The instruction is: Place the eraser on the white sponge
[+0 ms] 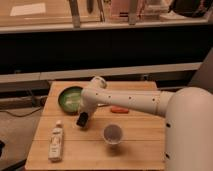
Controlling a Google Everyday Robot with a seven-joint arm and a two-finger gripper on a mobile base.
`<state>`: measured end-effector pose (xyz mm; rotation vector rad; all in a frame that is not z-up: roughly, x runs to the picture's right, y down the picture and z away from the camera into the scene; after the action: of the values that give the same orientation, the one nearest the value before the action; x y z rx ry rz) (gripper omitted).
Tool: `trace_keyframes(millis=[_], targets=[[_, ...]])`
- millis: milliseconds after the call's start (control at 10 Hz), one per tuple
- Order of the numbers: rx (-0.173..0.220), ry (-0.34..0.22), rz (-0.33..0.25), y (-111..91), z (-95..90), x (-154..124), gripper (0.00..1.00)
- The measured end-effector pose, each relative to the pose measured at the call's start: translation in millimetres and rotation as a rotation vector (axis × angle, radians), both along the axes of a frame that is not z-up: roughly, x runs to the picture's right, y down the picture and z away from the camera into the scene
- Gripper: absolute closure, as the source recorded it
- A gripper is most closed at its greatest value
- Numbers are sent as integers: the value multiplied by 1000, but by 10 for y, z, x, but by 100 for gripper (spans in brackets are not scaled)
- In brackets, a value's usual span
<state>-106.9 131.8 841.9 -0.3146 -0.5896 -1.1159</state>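
Find the gripper (82,120) low over the table (80,156), at 10 o'clock from the cup (113,134). Cannot tell if squeezing or let go. Hard to tell the eraser from that dark lump. Could miss the sponge (75,102), likely the white thing right of the bowl (62,95) at 11 o'clock, by letting go too soon.

claw (82,120) over gap between bottle (56,142) and cup (113,134), bowl (62,96) close behind

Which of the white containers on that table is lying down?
The white bottle, at the front-left of the table. The white cup stands upright instead, just right of the gripper at mid-table.
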Motion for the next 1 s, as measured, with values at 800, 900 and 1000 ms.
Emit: trace_keyframes(millis=[800,900,1000], targets=[[69,70,64,-560,341,180,100],[71,78,75,-585,344,223,100],[74,89,91,-608,340,261,100]])
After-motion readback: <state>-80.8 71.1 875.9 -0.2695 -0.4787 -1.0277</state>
